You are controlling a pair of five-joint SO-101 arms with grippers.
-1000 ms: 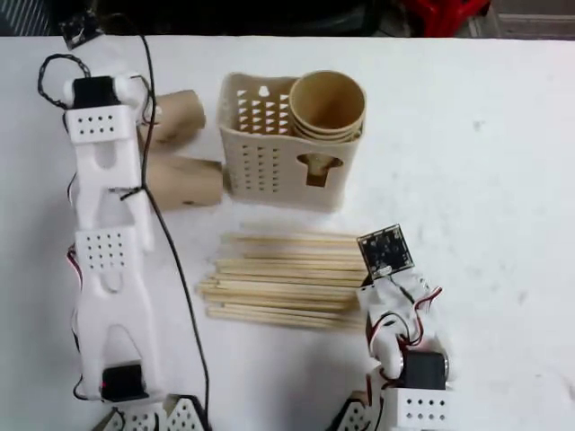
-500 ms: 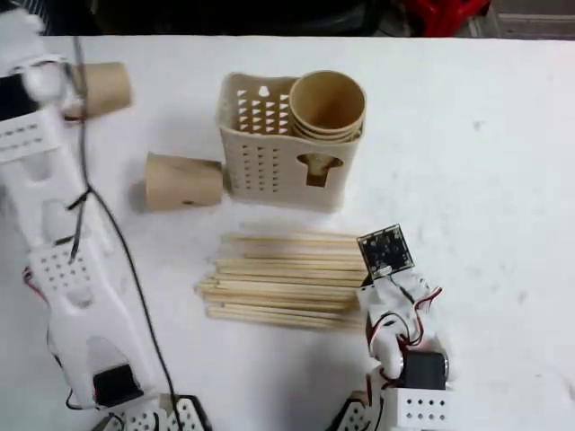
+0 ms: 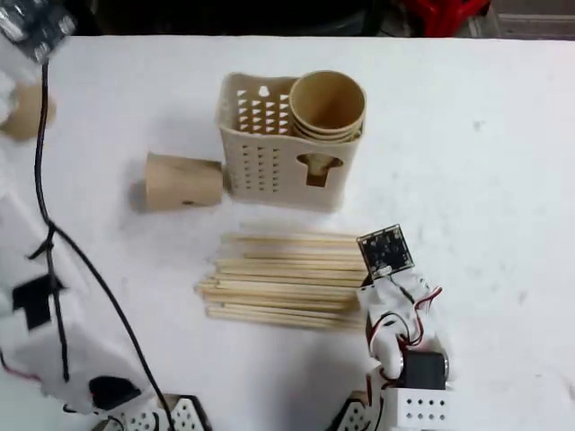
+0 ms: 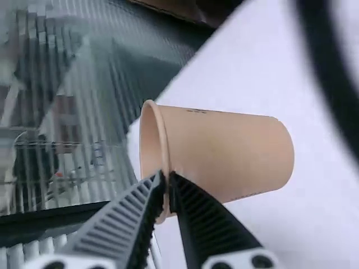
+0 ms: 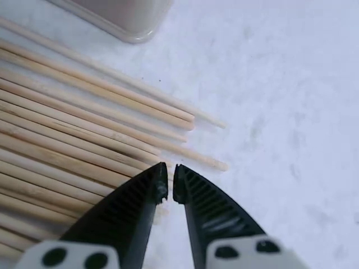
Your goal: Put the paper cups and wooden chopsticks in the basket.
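Brown paper cup [image 4: 224,151], pinched by its rim in the left gripper [image 4: 166,179], at the white table [image 3: 467,135] far left edge; right gripper [image 5: 170,182] clenched empty over the right ends of pale wooden chopsticks [image 5: 84,129]

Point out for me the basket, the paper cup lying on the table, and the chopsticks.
basket [image 3: 260,166], high view, perforated front wall.
lying paper cup [image 3: 184,181], high view, its side.
chopsticks [image 3: 278,283], high view, middle of the pile.

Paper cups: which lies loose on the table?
The cup on its side beside the basket; the stacked cups stand inside it, a third cup sits in the left claw.
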